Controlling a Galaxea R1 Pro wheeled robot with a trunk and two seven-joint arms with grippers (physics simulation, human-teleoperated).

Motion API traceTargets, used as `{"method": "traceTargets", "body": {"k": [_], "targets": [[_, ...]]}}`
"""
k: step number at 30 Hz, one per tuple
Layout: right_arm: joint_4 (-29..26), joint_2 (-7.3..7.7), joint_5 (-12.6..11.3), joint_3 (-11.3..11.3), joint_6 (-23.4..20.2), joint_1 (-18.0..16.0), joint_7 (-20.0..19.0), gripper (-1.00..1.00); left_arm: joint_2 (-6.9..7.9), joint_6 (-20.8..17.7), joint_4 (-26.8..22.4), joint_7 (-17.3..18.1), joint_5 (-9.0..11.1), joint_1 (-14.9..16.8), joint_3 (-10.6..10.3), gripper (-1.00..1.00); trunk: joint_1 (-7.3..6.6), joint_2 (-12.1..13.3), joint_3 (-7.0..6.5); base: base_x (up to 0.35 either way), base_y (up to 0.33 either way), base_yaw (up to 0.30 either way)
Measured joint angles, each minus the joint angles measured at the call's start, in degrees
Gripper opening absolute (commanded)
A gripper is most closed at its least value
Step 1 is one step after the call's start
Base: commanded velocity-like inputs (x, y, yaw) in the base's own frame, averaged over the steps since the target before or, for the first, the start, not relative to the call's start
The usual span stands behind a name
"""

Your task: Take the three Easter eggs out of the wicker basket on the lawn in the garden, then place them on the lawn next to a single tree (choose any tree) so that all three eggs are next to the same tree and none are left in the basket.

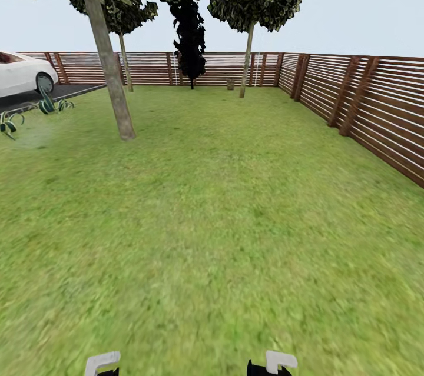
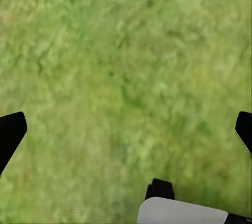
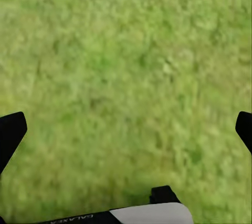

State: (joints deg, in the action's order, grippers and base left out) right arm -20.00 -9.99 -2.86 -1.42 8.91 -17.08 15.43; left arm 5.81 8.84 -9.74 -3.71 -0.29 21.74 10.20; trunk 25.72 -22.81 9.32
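left gripper hanging over lawn, jaws standing wide apart | nothing lying between fingertips | grass showing mottled green

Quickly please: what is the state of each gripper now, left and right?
Left gripper: open, holding nothing, above the lawn.
Right gripper: open, holding nothing, also above the lawn.

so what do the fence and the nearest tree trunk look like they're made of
The fence looks like stained wood: reddish-brown horizontal slats on darker posts, matte. The nearest tree trunk looks like smooth pale bark, grey-beige and faintly mottled, with no shine. Both are rendered surfaces, so this is by look only.
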Motion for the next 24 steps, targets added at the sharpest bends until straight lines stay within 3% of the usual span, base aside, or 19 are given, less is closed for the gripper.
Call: {"method": "traceTargets", "body": {"k": [24], "targets": [[0.0,0.0,-0.1,0.0,0.0,0.0,0.0,1.0,0.0,0.0,0.0,0.0,0.0,0.0,0.0,1.0,0.0,0.0,0.0,0.322,0.0,-0.001]]}}
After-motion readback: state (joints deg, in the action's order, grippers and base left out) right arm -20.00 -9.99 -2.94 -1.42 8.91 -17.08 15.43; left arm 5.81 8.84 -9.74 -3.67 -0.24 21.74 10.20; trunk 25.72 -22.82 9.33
